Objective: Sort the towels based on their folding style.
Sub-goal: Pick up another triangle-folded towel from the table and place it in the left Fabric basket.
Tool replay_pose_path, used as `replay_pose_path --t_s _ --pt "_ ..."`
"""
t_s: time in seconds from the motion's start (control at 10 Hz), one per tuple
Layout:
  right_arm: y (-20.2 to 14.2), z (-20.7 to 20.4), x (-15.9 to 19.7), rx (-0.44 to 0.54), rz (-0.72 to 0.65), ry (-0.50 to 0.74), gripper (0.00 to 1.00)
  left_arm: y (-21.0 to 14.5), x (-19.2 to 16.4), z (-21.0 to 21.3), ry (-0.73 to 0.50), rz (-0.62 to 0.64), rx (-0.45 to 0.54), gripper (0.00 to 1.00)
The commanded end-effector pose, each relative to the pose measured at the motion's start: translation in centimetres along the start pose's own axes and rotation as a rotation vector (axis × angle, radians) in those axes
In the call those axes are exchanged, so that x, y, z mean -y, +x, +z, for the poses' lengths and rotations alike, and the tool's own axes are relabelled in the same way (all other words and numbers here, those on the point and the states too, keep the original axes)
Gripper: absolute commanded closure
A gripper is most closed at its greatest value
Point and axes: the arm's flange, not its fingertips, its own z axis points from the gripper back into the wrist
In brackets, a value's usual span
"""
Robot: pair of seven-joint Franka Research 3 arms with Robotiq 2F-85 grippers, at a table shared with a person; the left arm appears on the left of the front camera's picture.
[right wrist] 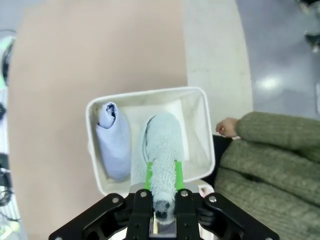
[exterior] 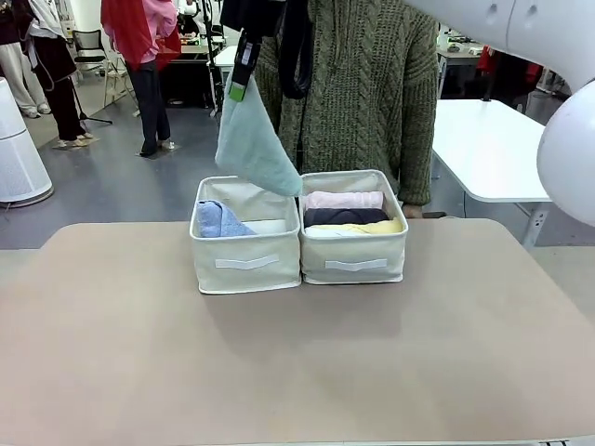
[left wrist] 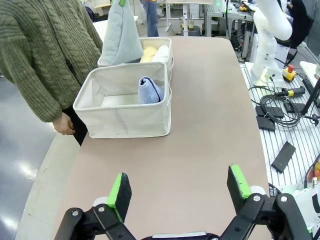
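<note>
Above the left bin (exterior: 245, 234), front view: right gripper (exterior: 240, 88) hangs high w/ the pale teal cone towel (exterior: 253, 144) pinched at its narrow top, wide end dangling just over the seam between the two bins. Light blue cone towel (exterior: 218, 220) already sits at that bin's left side. Right bin (exterior: 353, 228) holds the rolls stacked near to far: yellow roll (exterior: 358, 228), dark grey roll (exterior: 344, 216), pink roll (exterior: 344, 199). Person in a green knit sweater (exterior: 363, 84) stands right behind the bins.

Left wrist view: left gripper (left wrist: 180, 192) wide open, nothing between the pads, hovering over bare table (left wrist: 210, 125) well short of the bins. Blue cone leans in the near bin; teal one hangs past it, by the far bin.

Right wrist view, looking straight down: fingers clamped tight on the teal towel, green pads (right wrist: 148, 175) squeezing the fabric, its tail draping into the bin beside the blue cone. Person's hand (right wrist: 227, 127) rests just outside the bin wall.

Risks, imo: hanging end sits near the divider, so a release from here could drape it over the rim or spill it onto the rolls — wrong pile. Soft terry may unfold on landing & lose the cone shape. Going down too close could snag the bin wall or knock over the blue cone.
</note>
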Motion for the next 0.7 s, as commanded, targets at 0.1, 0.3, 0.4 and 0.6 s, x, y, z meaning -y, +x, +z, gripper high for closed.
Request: replay_pose_path --t_s 0.1,0.3,0.4,0.6 --pt "0.6 -0.8 1.3 0.094 0.101 0.037 0.85 0.0 0.1 0.2 0.006 -0.013 0.016 0.00" --pt "0.0 -1.7 1.6 0.128 0.097 0.047 0.85 0.0 0.1 0.2 0.006 -0.013 0.016 0.00" --pt "-0.2 -2.2 1.7 0.139 0.105 0.056 0.85 0.0 0.1 0.2 0.006 -0.013 0.016 0.00" --pt "-0.2 -3.7 1.8 0.130 0.134 0.082 0.85 0.0 0.1 0.2 0.006 -0.013 0.016 0.00"
